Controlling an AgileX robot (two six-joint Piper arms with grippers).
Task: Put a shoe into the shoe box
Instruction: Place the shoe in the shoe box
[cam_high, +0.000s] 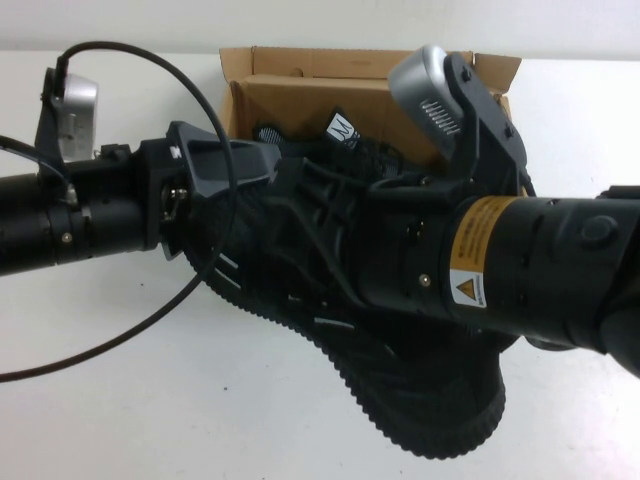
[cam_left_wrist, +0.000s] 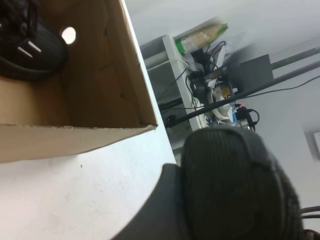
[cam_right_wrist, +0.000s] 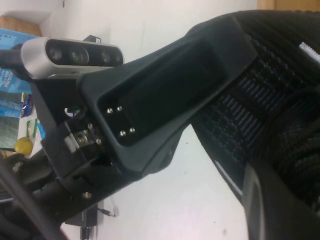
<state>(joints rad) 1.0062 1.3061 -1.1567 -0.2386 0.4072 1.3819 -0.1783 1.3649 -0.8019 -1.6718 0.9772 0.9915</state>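
I hold a black mesh shoe (cam_high: 425, 395) tilted above the table in front of the open brown shoe box (cam_high: 300, 95), its side turned toward the camera. My left gripper (cam_high: 262, 165) is open beside it on the left, and my right gripper (cam_high: 320, 205) is shut on it from the right. In the right wrist view the shoe's mesh (cam_right_wrist: 265, 90) lies against the left gripper (cam_right_wrist: 165, 95), with one of the right fingers (cam_right_wrist: 272, 205) pressed on it. An identical second shoe (cam_left_wrist: 27, 47) lies inside the box (cam_left_wrist: 100, 75). The held shoe (cam_left_wrist: 235, 185) fills the left wrist view's near corner.
The white table (cam_high: 150, 400) spreads around the box. A black cable (cam_high: 200, 90) loops over the left arm. Beyond the table's edge stand shelves and clutter (cam_left_wrist: 210, 75).
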